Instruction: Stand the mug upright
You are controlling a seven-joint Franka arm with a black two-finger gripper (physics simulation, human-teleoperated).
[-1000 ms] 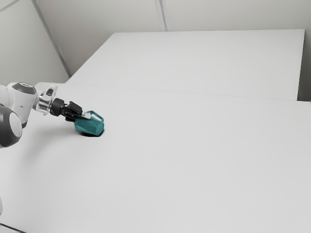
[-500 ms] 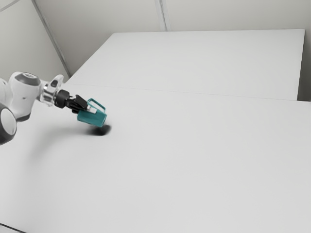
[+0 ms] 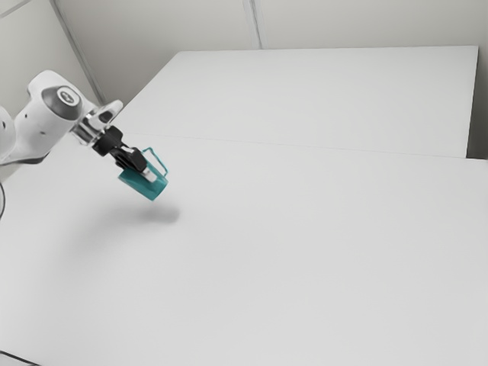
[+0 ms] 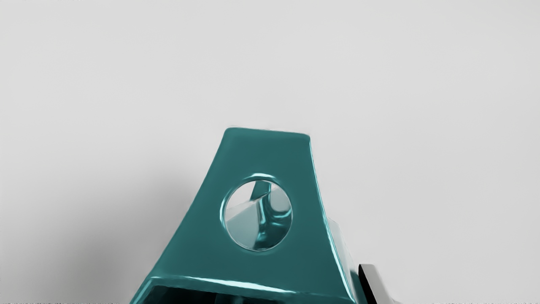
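Mug first, in the exterior view: we see it (image 3: 141, 185), teal and faceted, held up off the pale table (image 3: 305, 259) near the exterior view's left, with a soft shadow (image 3: 158, 215) on the surface below it. It tilts well over, and its angular handle (image 3: 158, 159) sits on the side facing up and toward the exterior view's right. Our white arm (image 3: 53, 114) reaches in from the exterior view's left and slopes down to the black gripper (image 3: 148, 174), which has the mug pinched between its fingers, a light fingertip lying against the teal. Behind the table rises a pale wall (image 3: 358, 23).

In the wrist view we look closely at glossy teal: a broad, flat face that narrows away from our fingers, pierced by a round hole (image 4: 240, 219), with more teal showing through it. A dark opening (image 4: 185, 295) lies nearer the gripper. One finger (image 4: 373, 283) shows right beside the mug's flank.
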